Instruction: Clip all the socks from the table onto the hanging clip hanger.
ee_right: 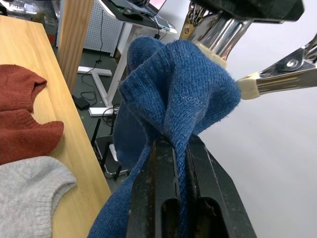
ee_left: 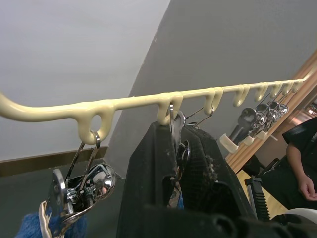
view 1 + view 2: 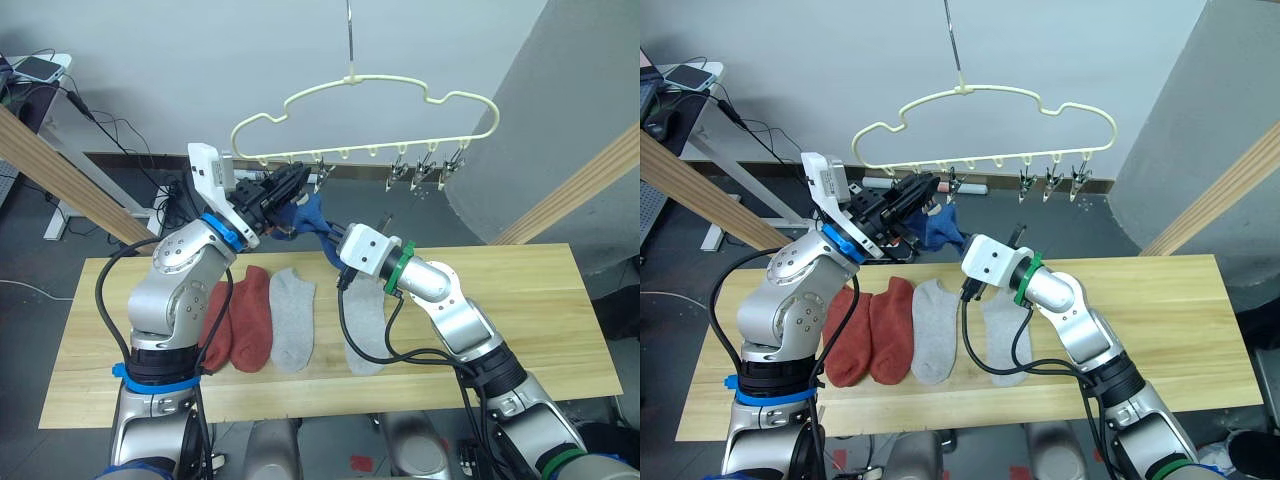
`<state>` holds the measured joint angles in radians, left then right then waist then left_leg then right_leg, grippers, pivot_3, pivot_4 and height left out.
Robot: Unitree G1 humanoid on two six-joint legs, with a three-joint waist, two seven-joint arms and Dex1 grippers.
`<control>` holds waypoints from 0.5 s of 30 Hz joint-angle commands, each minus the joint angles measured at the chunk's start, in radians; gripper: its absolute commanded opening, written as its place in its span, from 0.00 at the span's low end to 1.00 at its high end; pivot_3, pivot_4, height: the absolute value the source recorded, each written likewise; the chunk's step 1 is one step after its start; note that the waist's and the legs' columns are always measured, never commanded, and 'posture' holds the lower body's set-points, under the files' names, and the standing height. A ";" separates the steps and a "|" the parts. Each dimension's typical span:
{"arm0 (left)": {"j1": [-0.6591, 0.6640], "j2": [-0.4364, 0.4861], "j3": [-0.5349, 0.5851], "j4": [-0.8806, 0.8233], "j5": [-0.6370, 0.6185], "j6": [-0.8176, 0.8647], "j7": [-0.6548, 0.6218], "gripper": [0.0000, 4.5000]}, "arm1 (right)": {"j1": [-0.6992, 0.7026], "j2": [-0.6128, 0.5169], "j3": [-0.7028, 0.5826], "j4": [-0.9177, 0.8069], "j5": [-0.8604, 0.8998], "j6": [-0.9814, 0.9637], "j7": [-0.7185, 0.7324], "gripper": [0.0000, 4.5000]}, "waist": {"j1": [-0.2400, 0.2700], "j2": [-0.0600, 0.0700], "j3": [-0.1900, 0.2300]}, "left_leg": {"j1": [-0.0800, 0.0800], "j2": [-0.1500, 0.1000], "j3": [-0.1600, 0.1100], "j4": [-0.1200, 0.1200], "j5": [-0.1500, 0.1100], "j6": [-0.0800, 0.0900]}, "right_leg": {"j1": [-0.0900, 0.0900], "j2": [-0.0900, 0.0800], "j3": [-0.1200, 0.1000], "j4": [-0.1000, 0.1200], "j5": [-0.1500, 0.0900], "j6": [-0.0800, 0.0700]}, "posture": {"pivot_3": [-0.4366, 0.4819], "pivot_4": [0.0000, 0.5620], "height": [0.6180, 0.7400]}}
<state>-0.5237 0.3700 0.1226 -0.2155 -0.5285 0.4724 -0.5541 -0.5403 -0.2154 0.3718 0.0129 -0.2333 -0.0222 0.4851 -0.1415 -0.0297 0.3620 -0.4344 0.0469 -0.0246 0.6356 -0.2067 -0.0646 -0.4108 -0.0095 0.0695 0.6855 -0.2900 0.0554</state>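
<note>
On the table (image 3: 560, 330), four socks are lying in a row: two red socks (image 3: 240, 320) at the left, touching each other, then a grey sock (image 3: 293, 318), then a second grey sock (image 3: 365, 335) partly under the right arm. None of these is clipped yet.

Above them, the left gripper (image 3: 290, 187) is reaching up to the left end of the hanger (image 3: 362, 115), its fingers closing around a clip (image 2: 177, 130) and apparently squeezing it. A neighbouring clip (image 2: 81, 186) is hanging just beside it.

The right gripper (image 1: 174, 163) is pinching a blue sock (image 1: 171, 94) tightly and lifting its bunched edge to the clip mouth.

Further right, three clips (image 3: 428, 172) are hanging empty. Judging by this, the second sock is just being attached; four socks on the table are waiting, and no second blue sock is visible on the tabletop.
</note>
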 commanded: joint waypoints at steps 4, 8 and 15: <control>-0.021 0.009 0.013 -0.034 -0.008 -0.029 -0.010 0.04 | -0.032 0.021 -0.007 0.008 0.006 -0.042 -0.012 0.00 | 0.000 0.000 0.000 | 0.000 0.000 0.000 0.002 0.000 0.000 | 0.000 0.000 0.000 0.002 0.000 0.000 | 0.17 0.62 0.93; -0.021 0.012 0.016 -0.033 -0.003 -0.029 -0.005 0.04 | -0.040 0.027 -0.009 0.021 0.002 -0.050 -0.020 0.00 | 0.000 0.000 0.000 | 0.000 0.000 -0.001 0.006 0.000 0.000 | 0.000 0.000 0.000 0.005 0.000 0.000 | 0.17 0.62 0.93; -0.023 0.009 0.016 -0.038 -0.011 -0.024 -0.005 0.04 | -0.025 0.022 -0.004 0.034 -0.007 -0.059 -0.025 0.00 | 0.000 0.000 0.000 | 0.000 0.000 -0.001 0.009 0.000 0.000 | 0.000 0.001 0.000 0.009 0.000 0.000 | 0.18 0.61 0.93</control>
<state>-0.5237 0.3722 0.1230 -0.2060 -0.5257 0.4724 -0.5534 -0.5680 -0.1977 0.3728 0.0655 -0.2384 -0.0549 0.4708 -0.1418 -0.0298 0.3620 -0.4343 0.0466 -0.0255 0.6444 -0.2068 -0.0645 -0.4109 -0.0088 0.0699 0.6951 -0.2901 0.0555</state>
